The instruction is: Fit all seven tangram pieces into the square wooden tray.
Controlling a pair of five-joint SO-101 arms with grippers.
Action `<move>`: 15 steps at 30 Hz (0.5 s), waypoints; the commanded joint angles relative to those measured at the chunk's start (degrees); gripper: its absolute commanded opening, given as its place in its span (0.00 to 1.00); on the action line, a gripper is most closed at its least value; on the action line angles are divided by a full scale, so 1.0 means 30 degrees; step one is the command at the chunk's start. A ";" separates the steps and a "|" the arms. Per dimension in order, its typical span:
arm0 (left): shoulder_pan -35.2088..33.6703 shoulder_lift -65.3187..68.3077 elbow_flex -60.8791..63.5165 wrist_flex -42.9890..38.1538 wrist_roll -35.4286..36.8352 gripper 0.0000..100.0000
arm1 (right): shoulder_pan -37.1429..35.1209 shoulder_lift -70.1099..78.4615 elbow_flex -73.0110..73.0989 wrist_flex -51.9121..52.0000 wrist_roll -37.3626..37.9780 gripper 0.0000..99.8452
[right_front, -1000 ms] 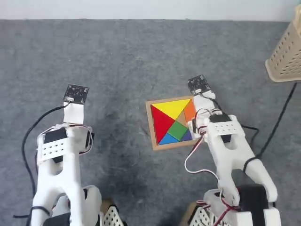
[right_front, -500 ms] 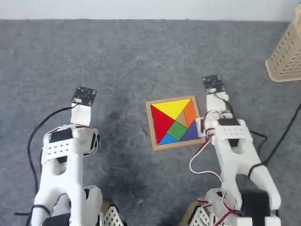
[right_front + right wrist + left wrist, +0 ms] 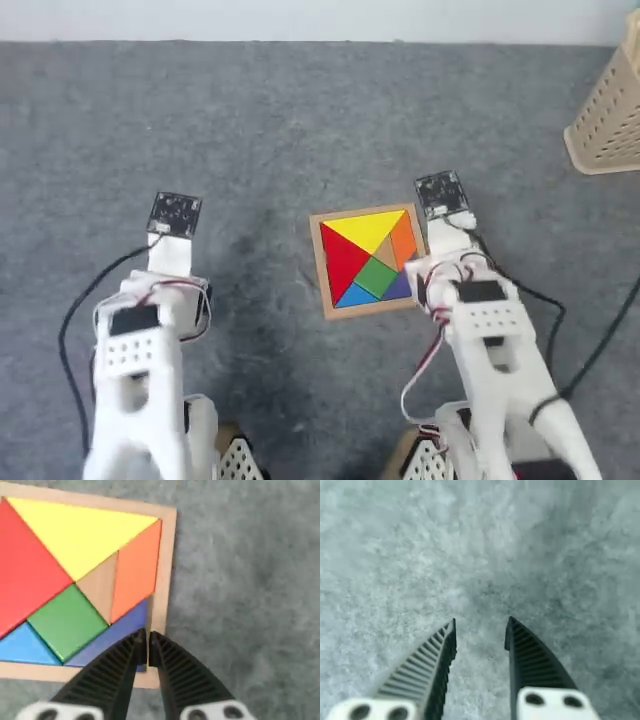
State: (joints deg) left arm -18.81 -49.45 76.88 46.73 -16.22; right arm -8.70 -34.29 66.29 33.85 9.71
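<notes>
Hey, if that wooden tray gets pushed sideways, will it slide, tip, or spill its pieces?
The wooden tray looks flat and rigid, so it should move as one without tipping. The fuzzy grey cover under it looks grippy, so it may drag rather than glide. The pieces sit flush inside the rim and would likely stay put.

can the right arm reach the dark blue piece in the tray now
Probably yes: the right gripper sits over the dark blue piece at the tray edge, nothing between them, though it lies flush among its neighbours.
</notes>
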 commanded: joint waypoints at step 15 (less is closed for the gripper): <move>0.0791 -1.8637 0.6549 0.3253 0.0938 0.15 | -0.0396 -0.7458 0.5714 -0.0982 -0.0234 0.01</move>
State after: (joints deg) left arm -18.37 -100.88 96.84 52.53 -15.25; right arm -9.41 -51.60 81.41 31.82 9.71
